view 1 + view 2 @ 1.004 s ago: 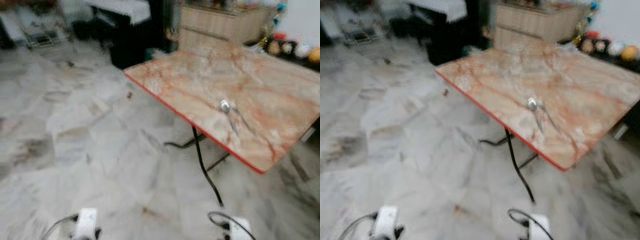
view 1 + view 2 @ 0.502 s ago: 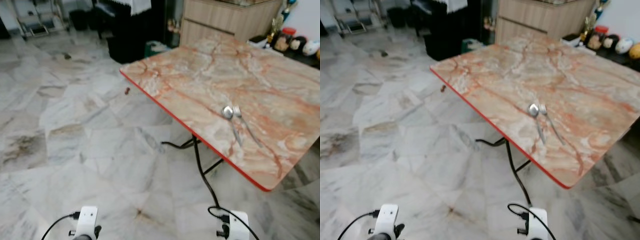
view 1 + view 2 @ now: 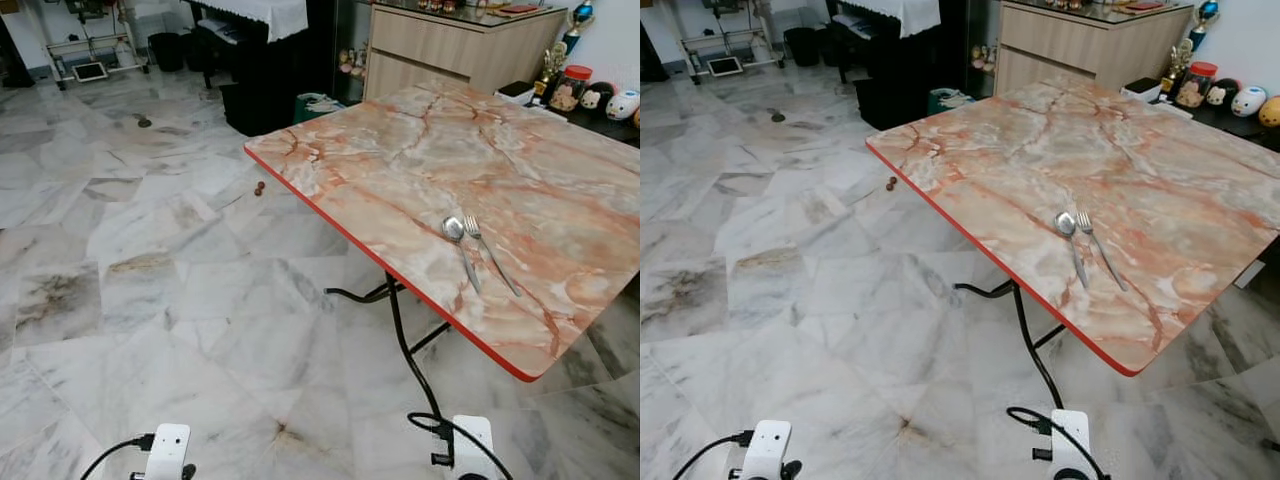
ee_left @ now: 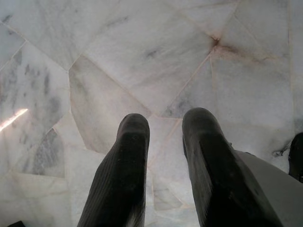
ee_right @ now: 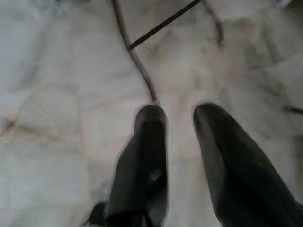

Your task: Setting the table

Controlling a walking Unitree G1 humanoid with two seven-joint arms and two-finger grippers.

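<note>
The left arm hung nearly still while the right arm moved, the left end effector (image 4: 163,137) and right end effector (image 5: 182,127) each slightly parted over the marble floor (image 3: 150,300), holding nothing. Beyond them a spoon (image 3: 458,245) and fork (image 3: 490,253) lay side by side near the edge of the marbled surface (image 3: 420,160). The head views had sharpened from a blur a second before, suggesting the robot's base had halted; further settings apparently remained to be fetched.

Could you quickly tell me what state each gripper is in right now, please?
Left gripper: open, holding nothing, pointing down at the floor.
Right gripper: open, holding nothing, hanging over the floor.
</note>
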